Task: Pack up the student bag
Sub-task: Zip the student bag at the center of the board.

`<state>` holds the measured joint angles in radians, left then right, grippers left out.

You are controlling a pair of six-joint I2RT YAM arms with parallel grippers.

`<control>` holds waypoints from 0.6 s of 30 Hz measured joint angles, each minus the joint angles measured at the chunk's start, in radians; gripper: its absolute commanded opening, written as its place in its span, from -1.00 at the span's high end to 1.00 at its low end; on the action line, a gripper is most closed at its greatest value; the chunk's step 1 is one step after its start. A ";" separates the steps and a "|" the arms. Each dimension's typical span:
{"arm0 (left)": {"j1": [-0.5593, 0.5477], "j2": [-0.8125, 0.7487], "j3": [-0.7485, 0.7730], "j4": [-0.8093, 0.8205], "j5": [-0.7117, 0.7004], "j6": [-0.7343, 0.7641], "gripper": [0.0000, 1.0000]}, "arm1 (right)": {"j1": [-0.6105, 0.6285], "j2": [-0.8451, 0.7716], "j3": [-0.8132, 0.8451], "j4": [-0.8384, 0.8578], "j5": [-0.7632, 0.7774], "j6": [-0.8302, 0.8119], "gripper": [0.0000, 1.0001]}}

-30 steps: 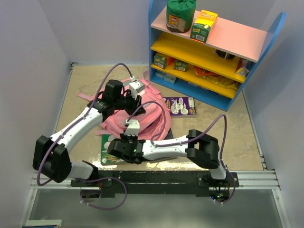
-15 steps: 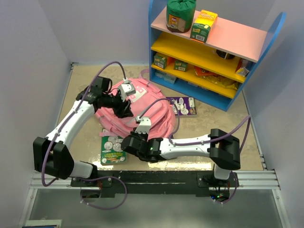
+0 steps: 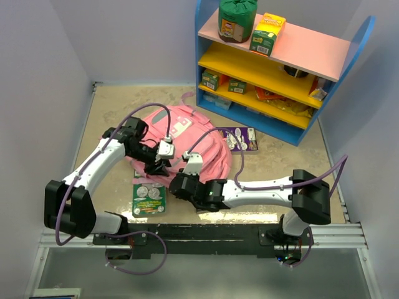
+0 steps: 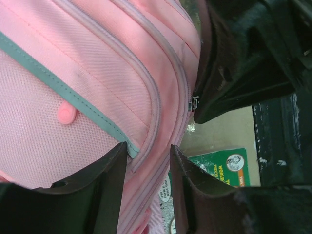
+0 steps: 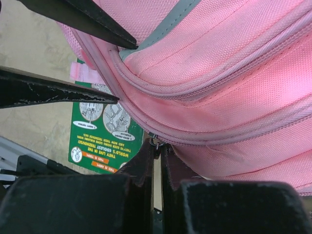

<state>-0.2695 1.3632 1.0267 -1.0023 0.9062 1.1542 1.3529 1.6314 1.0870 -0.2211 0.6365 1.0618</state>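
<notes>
Item 1: student bag (image 3: 193,140), pink, lying flat mid-desk (image 3: 112,115), with a green card (image 3: 148,196) just beside its near-left edge.
Left claw (image 4: 146,151): 2 fingers narrowly parted, straddling the bag's grey zipper seam.
Right claw (image 5: 158,146): pinched closed on the zipper pull (image 5: 155,141) at the bag's near edge.

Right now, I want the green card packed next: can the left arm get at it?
Probably yes. The left gripper hangs right beside the green card, most of which lies bare; only its far edge sits under the backpack.
</notes>
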 measured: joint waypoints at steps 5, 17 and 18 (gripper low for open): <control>0.000 -0.002 -0.003 -0.055 0.003 0.135 -0.03 | -0.017 0.000 -0.001 0.003 -0.056 -0.012 1.00; -0.010 -0.151 -0.137 0.199 -0.024 -0.038 0.09 | -0.052 0.000 0.000 0.008 -0.140 -0.077 1.00; -0.013 -0.155 -0.141 0.229 -0.024 -0.064 0.10 | -0.053 0.000 0.001 0.009 -0.143 -0.080 1.00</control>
<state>-0.2821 1.2079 0.8856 -0.7738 0.8818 1.0904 1.2999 1.6314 1.0882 -0.2123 0.4931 0.9817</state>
